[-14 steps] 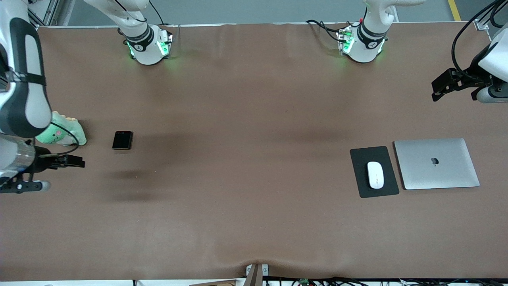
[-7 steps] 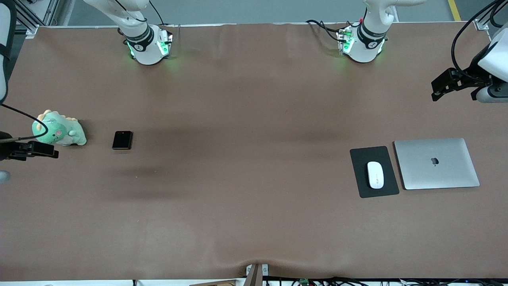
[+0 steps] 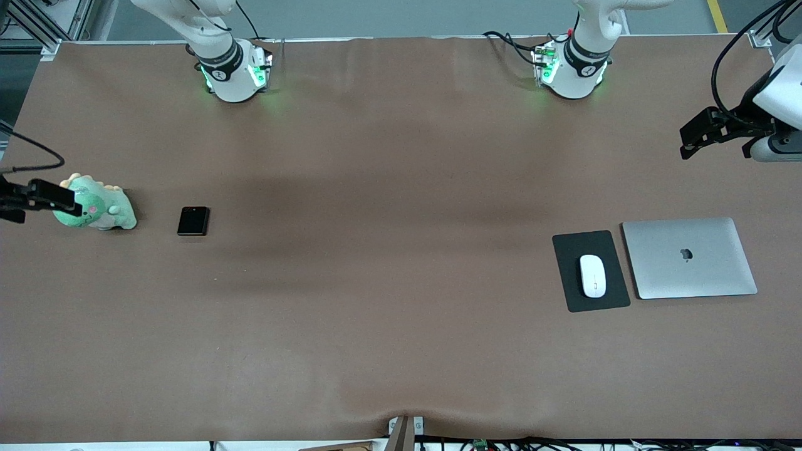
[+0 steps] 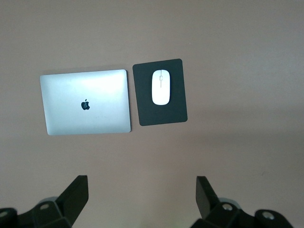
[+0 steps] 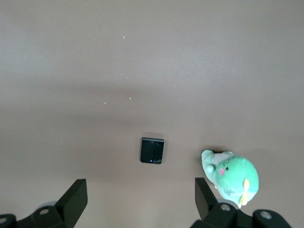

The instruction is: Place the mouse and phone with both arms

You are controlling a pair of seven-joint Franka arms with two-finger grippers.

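Observation:
The white mouse (image 3: 593, 275) lies on a dark grey pad (image 3: 574, 250) toward the left arm's end of the table. It also shows in the left wrist view (image 4: 161, 87). The black phone (image 3: 193, 220) lies flat on the table toward the right arm's end, and shows in the right wrist view (image 5: 152, 150). My left gripper (image 3: 689, 141) is open and empty, high over bare table at its end (image 4: 141, 190). My right gripper (image 3: 50, 199) is open and empty, high over the table's edge by a plush toy (image 5: 140, 192).
A shut silver laptop (image 3: 689, 257) lies beside the pad, toward the left arm's end (image 4: 85, 102). A green plush toy (image 3: 97, 207) sits beside the phone, toward the right arm's end (image 5: 232, 175). The brown table cover (image 3: 388, 250) stretches between them.
The right arm has swung up and out toward the table's end, uncovering the plush toy. The left arm has barely moved. Phone and mouse have not moved.

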